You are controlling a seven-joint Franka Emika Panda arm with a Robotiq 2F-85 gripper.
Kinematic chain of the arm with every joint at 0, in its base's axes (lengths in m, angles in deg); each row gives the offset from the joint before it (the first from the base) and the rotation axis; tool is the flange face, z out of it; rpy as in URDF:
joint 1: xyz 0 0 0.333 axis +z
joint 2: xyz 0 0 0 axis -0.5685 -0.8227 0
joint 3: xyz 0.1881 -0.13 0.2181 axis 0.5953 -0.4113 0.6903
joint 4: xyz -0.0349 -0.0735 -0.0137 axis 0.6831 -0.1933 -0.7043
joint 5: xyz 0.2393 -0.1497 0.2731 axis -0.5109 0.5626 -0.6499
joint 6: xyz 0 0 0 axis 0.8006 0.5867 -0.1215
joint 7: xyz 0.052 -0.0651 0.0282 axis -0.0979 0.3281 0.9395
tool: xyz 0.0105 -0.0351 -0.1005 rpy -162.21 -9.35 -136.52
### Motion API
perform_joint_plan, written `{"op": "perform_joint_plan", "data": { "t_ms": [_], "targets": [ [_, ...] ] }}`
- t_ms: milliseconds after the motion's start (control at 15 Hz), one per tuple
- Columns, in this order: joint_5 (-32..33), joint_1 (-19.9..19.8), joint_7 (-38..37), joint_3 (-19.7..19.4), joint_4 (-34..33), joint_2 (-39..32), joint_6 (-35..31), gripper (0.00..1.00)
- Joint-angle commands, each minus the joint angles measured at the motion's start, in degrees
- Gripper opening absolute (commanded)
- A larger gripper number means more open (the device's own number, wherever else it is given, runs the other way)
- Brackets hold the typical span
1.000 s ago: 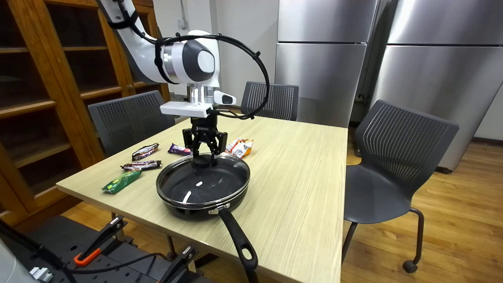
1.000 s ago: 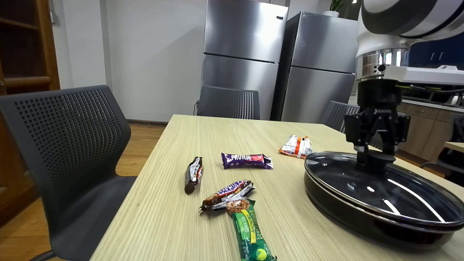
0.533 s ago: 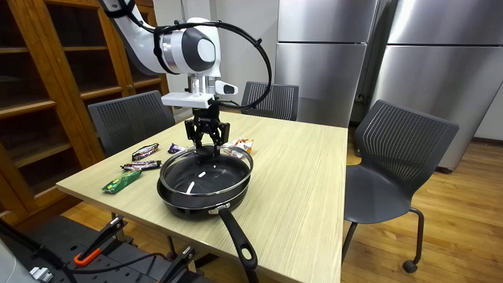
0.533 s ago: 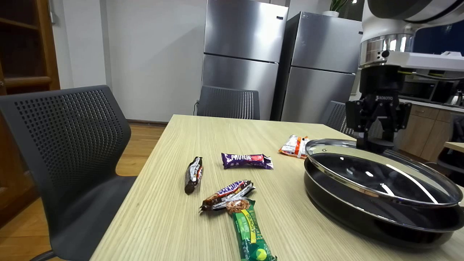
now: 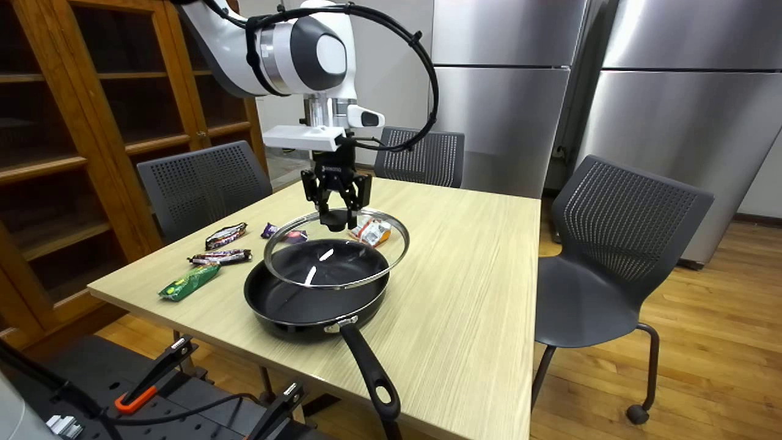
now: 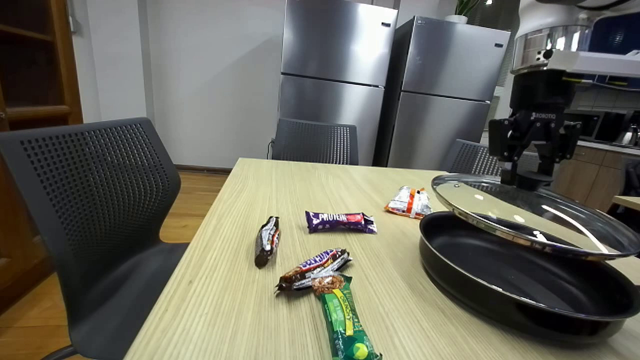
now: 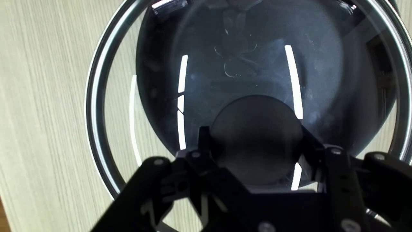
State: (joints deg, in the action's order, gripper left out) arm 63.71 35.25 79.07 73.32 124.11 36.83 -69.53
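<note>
- Fingers (image 7: 204, 140) are clamped on the round black knob (image 7: 257, 138) of the glass lid (image 6: 530, 215), one on each side; the wrist view shows the knob squarely between them.
- Holding the lid up by that knob is the step in hand, as far as can be judged. A firm, even squeeze seems best, because so wide a disc could rock or swivel about one small grip.
- Steady, unhurried motion suits it, with the lid level and its rim well clear of the frying pan (image 5: 305, 307); a knock might twist the knob out of line.
- Position: the lid hangs above the pan, apart from it in both exterior views and not centred over it. It appears to jut past the pan on the side away from the handle (image 5: 365, 362).
- Clear glass makes up the lid, edged with a shiny metal band; bright streaks of reflected light cross it, and the pale surface (image 5: 464, 275) shows through where the pan ends. It looks close to level, though a slight tilt is hard to rule out.
- Black inside and out, the pan stands flat on the surface, its handle pointing to the edge.
</note>
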Motion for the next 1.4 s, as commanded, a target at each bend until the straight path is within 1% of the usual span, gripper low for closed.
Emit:
{"op": "perform_joint_plan", "data": {
  "t_ms": [0, 733, 933, 1333],
  "targets": [
    [-0.2, -1.8, 0.3, -0.8, -1.3, 2.9, 2.3, 0.39],
    [-1.8, -7.4, 1.7, -4.9, -10.3, -0.7, 5.2, 0.39],
    [-2.7, -8.7, 1.2, -5.7, -13.4, -3.0, 6.2, 0.39],
    [-6.5, -11.1, 1.0, -6.5, -20.1, -8.9, 8.6, 0.39]
  ]
}}
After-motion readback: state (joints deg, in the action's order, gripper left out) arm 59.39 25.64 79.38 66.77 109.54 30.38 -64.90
